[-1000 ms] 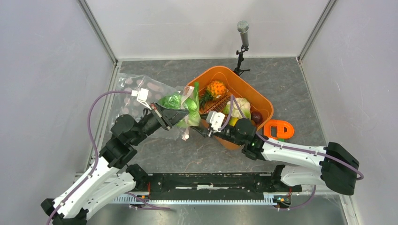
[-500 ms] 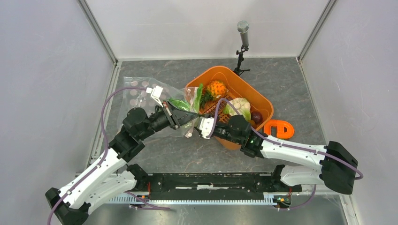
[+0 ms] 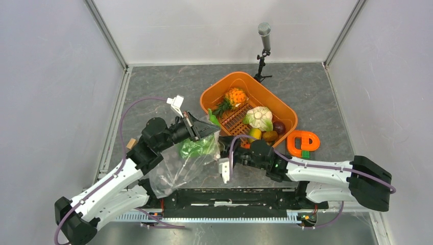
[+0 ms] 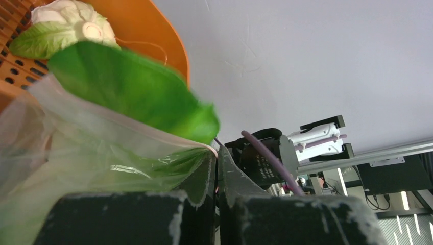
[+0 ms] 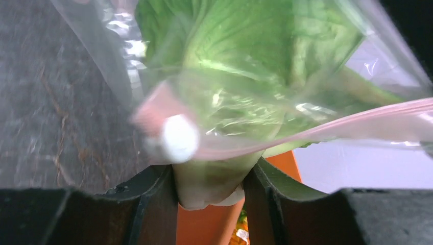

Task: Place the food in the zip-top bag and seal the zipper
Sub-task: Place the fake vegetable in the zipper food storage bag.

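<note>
The clear zip-top bag (image 3: 176,171) hangs from my left gripper (image 3: 208,130), which is shut on the pinkish zipper (image 4: 168,139) at the mouth's corner (image 4: 217,155). A green-white cabbage (image 3: 196,148) lies partly inside the bag's mouth. My right gripper (image 3: 218,154) is shut on its pale stem (image 5: 212,186), and its leaves (image 5: 245,61) show through the plastic. The zipper (image 5: 357,120) runs across the cabbage. The rest of the food lies in the orange basket (image 3: 212,92): pineapple (image 3: 235,96), cauliflower (image 3: 259,117), purple fruit (image 3: 279,126), mango (image 3: 255,133).
An orange ring-shaped toy (image 3: 302,142) with a green piece lies right of the basket. A microphone on a small stand (image 3: 264,46) is at the back. Grey walls close in both sides. The basket's rim (image 5: 209,224) is right under my right fingers.
Both grippers have come toward the near edge together. The bag has swung from lying at the far left to hanging down in front, and the cabbage has come away from the basket with it.
</note>
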Tool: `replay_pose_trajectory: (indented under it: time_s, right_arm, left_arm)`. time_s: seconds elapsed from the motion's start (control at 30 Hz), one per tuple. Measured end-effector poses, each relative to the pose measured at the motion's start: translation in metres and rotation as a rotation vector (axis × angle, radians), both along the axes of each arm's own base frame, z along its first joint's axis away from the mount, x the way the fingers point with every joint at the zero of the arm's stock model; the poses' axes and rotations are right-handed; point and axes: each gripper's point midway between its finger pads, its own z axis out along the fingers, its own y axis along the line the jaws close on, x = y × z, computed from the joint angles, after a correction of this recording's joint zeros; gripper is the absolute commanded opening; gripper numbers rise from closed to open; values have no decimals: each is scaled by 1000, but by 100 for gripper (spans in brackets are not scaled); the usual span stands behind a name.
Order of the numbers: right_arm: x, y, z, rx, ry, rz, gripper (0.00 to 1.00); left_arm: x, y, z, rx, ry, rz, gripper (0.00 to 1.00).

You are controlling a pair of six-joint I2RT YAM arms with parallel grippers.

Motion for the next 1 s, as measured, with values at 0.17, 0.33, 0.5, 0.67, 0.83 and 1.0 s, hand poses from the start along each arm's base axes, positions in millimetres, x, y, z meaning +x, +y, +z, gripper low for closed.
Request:
replay_pose_trajectory:
  time_s: [0.17,0.33,0.5,0.67,0.83,1.0]
  right_arm:
    - [-7,-6,-15,-105,-134,47,0]
    - [-17,-2,-19,-181,-232,84,0]
    - [-19,9,-23,-295,-322,99,0]
    - [-8,10,-25,-372,-382,51,0]
    - [-10,13,-21,-411,-442,44,0]
    - [-6,13,-31,-478,-447,34,0]
  left_arm:
    - [-1,4,-9,37,22,15,2]
    - [1,0,-21,77,51,0,2]
    - [7,-8,-42,144,86,-23,2]
    - [13,-14,-49,218,91,-46,2]
    - [13,-9,-45,238,51,-28,2]
    - [15,-8,-48,280,30,-32,2]
